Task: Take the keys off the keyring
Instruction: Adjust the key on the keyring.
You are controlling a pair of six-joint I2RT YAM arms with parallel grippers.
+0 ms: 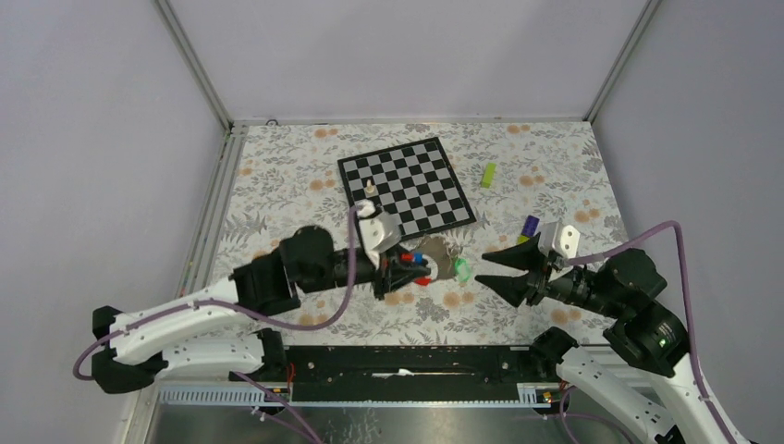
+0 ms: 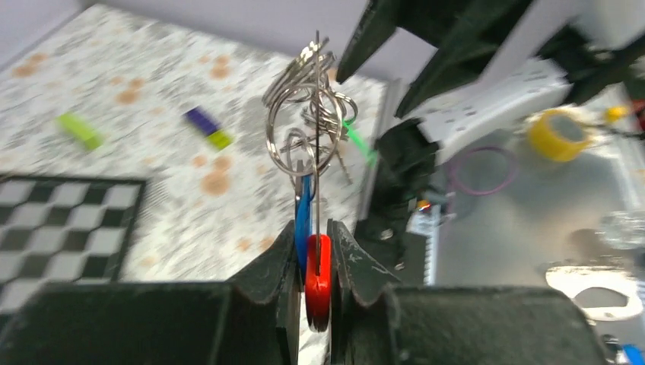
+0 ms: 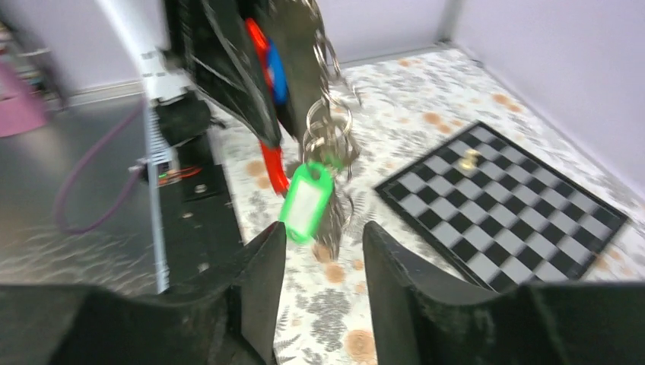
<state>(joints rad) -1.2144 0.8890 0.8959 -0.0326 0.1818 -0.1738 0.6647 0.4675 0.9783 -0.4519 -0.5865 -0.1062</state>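
Note:
My left gripper (image 1: 413, 268) is shut on the red tag (image 2: 318, 275) and a blue key head (image 2: 303, 213) of the keyring. It holds the bunch above the floral table. The cluster of silvery rings (image 2: 306, 125) sticks out beyond its fingertips. In the right wrist view the rings (image 3: 332, 137) hang with a green-headed key (image 3: 306, 201) and a blurred silvery key (image 3: 335, 220). My right gripper (image 1: 482, 266) is open, its jaws wide apart. The green head (image 1: 460, 269) lies just in front of its fingertips (image 3: 274, 237), untouched.
A chessboard (image 1: 408, 185) with a small pale piece (image 1: 370, 188) lies behind the arms. A lime-green block (image 1: 487, 174) and a purple-and-yellow block (image 1: 529, 227) lie at the right. A black rail (image 1: 407, 361) runs along the near edge.

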